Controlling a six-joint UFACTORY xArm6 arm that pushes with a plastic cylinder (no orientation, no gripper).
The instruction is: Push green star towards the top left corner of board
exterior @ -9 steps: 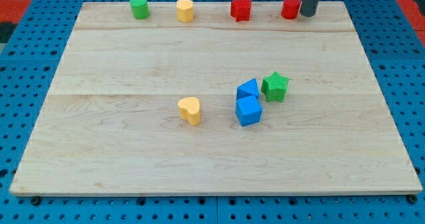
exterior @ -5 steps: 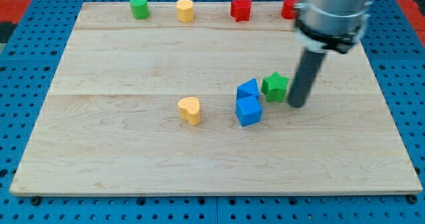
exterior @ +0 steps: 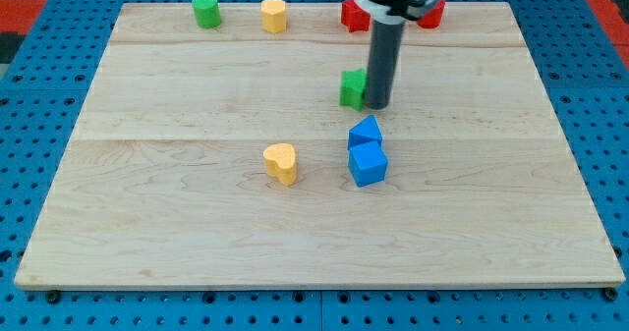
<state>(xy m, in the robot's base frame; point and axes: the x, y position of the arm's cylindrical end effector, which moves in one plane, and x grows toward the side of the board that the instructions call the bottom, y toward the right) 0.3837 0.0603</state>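
Note:
The green star (exterior: pixel 351 88) sits a little right of the board's middle, above the two blue blocks, partly hidden by my rod. My tip (exterior: pixel 377 106) rests against the star's right side. The board's top left corner (exterior: pixel 126 9) is far off to the view's left and up.
Two blue blocks (exterior: pixel 366 133) (exterior: pixel 368 164) lie just below the tip. A yellow heart (exterior: pixel 281 162) is left of them. Along the top edge stand a green cylinder (exterior: pixel 205 10), a yellow block (exterior: pixel 274 15), a red star (exterior: pixel 351 15) and a red block (exterior: pixel 430 15).
My tip swung from the top right down to the star's right side, then pushed it up and left, away from the blue blocks. The other blocks have not moved.

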